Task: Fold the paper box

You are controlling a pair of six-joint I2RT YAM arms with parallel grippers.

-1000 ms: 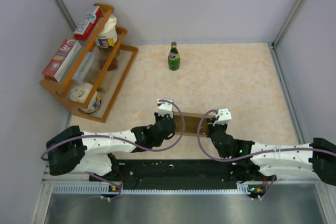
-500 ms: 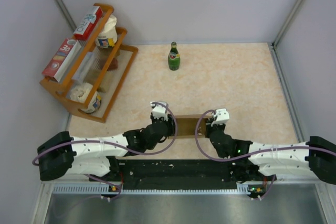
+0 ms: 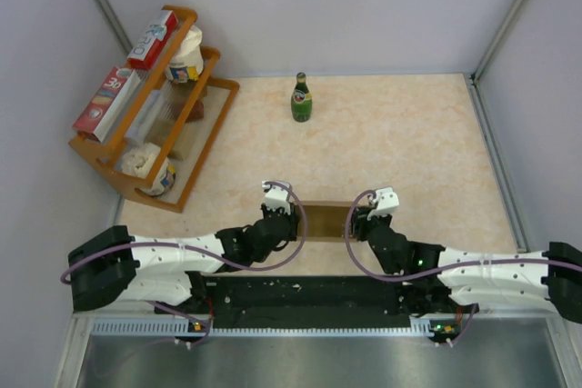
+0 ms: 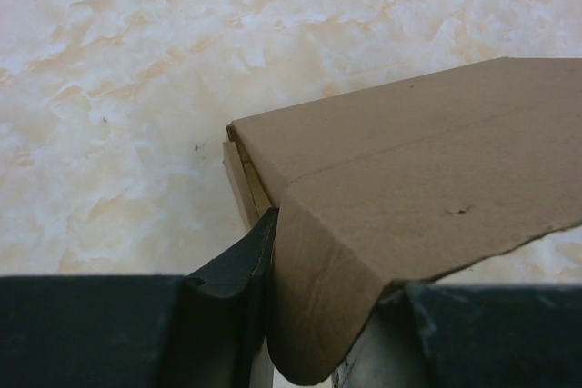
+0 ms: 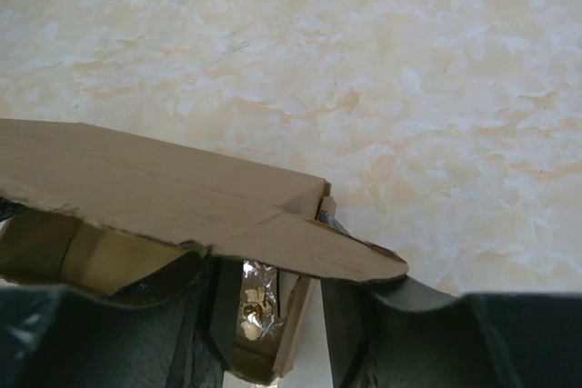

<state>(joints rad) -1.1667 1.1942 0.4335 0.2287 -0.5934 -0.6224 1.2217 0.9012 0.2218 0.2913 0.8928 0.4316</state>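
Right pincer [image 5: 273, 304] has parted astride an end of the one paper box [image 3: 325, 221]; left pincer [image 4: 332, 288] open or gripping, cannot tell.

From overhead, both ends of the paper box [image 3: 324, 219] are hidden from me under the left end effector [image 3: 291, 223] and right end effector [image 3: 355, 224]. Both wrist views crop the box at their edges. Whether either end effector grips the cardboard, I can't tell.

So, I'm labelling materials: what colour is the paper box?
The paper box is plain unprinted brown; clearest in the left wrist view.
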